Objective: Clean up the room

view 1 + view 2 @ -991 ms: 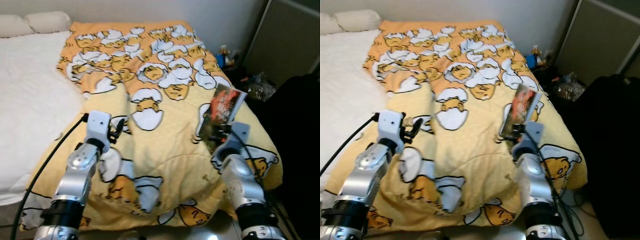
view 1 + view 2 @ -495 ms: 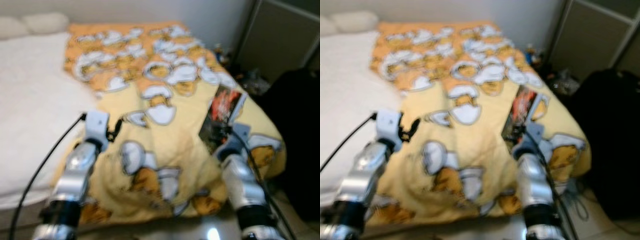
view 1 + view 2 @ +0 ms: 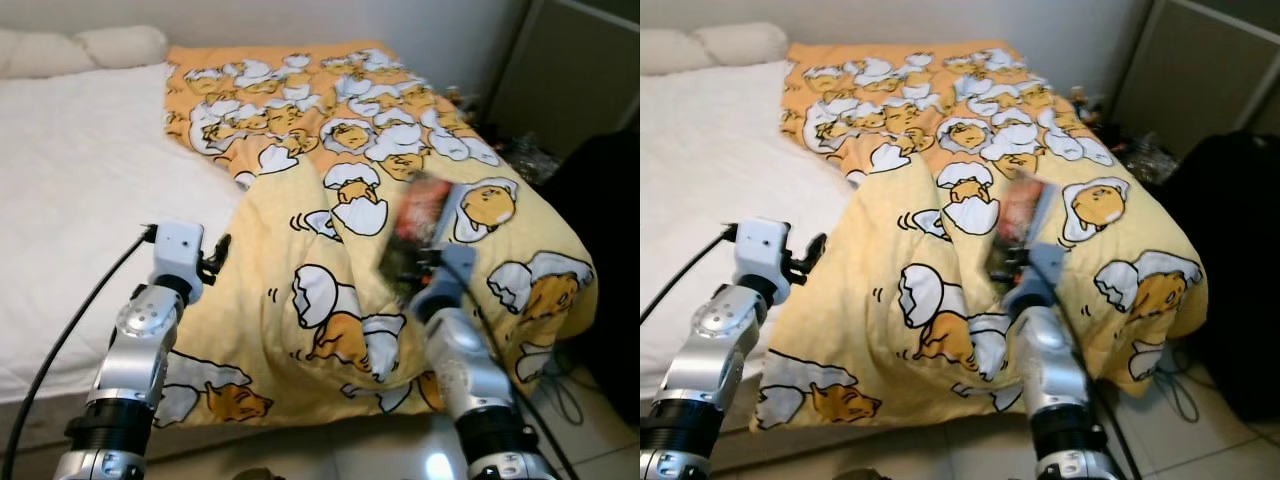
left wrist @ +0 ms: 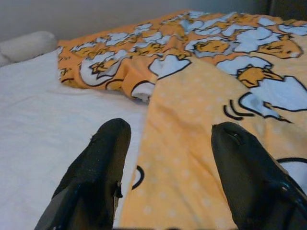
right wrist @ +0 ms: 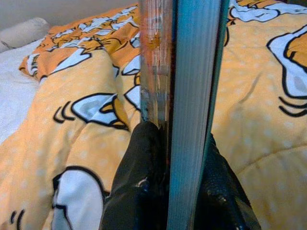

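A yellow and orange blanket with egg-cartoon prints lies rumpled over the right half of a bed with a white sheet. My right gripper is shut on a book with a dark red cover, held upright above the blanket's front part; in the right wrist view the book stands edge-on between the black fingers. My left gripper is open, hovering over the blanket's left edge where it meets the sheet, with nothing between its fingers.
Two pillows lie at the head of the bed. A dark cabinet and a black bulky object stand to the right, with small clutter on the floor between them and the bed. Cables trail by the bed's corner.
The view has swung, so the bed sits differently in frame. The blanket now shows bunched toward the right, with more white sheet showing. The book stays in my right gripper.
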You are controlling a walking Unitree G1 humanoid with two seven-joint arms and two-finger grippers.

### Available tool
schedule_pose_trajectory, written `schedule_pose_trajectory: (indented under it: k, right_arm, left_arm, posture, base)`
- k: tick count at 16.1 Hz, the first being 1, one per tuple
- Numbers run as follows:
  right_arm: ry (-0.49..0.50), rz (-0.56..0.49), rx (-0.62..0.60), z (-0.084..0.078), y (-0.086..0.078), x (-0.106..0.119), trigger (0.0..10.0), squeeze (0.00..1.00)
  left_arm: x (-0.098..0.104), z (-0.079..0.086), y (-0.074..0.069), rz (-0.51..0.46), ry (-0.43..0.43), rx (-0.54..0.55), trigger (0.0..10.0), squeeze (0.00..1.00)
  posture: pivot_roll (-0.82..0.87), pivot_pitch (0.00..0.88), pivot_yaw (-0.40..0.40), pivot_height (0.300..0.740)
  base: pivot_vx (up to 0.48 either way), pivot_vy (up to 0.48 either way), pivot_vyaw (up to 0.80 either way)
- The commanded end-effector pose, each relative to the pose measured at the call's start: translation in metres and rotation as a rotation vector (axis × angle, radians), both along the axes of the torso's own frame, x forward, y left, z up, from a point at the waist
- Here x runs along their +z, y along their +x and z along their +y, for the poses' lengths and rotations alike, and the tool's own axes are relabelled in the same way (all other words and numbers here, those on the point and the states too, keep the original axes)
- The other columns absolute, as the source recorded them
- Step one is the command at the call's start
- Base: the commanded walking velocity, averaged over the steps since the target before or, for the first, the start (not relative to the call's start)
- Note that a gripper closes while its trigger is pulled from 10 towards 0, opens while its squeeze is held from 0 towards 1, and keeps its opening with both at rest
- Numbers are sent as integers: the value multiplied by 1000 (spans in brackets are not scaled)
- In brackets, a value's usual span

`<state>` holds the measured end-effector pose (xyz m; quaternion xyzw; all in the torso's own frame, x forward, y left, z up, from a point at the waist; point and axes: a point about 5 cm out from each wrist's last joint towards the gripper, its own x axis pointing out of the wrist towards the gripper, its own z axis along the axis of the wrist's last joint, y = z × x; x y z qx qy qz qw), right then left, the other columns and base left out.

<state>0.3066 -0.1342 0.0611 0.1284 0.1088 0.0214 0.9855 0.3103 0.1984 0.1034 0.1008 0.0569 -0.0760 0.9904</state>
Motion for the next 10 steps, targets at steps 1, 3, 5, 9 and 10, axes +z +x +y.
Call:
schedule_pose_trajectory:
  k: [1, 3, 5, 9, 10]
  right_arm:
    - [-20, -51, -30, -9, 5, 12, 10000, 0]
    - [-17, -54, -32, -10, 5, 12, 10000, 0]
    - [-18, -52, -34, -11, 5, 12, 10000, 0]
    - [-20, -50, -34, -11, 6, 12, 10000, 0]
    - [-15, -47, -34, -10, 6, 12, 10000, 0]
  left_arm:
    - [2, -2, 1, -4, 11, -10, 10000, 0]
    - [1, -3, 1, -4, 12, -11, 10000, 0]
    - [1, -3, 1, -3, 12, -11, 10000, 0]
    - [2, -3, 2, -4, 11, -8, 10000, 0]
    - [2, -2, 2, -4, 10, -5, 10000, 0]
  posture:
    - [55, 0, 10, 740]
    - [55, 0, 10, 740]
    - [55, 0, 10, 740]
    - [55, 0, 10, 740]
    - [55, 0, 10, 740]
  base:
    - [0, 349, 0]
    - [0, 349, 0]
    - [0, 351, 0]
    - [0, 349, 0]
    - [0, 345, 0]
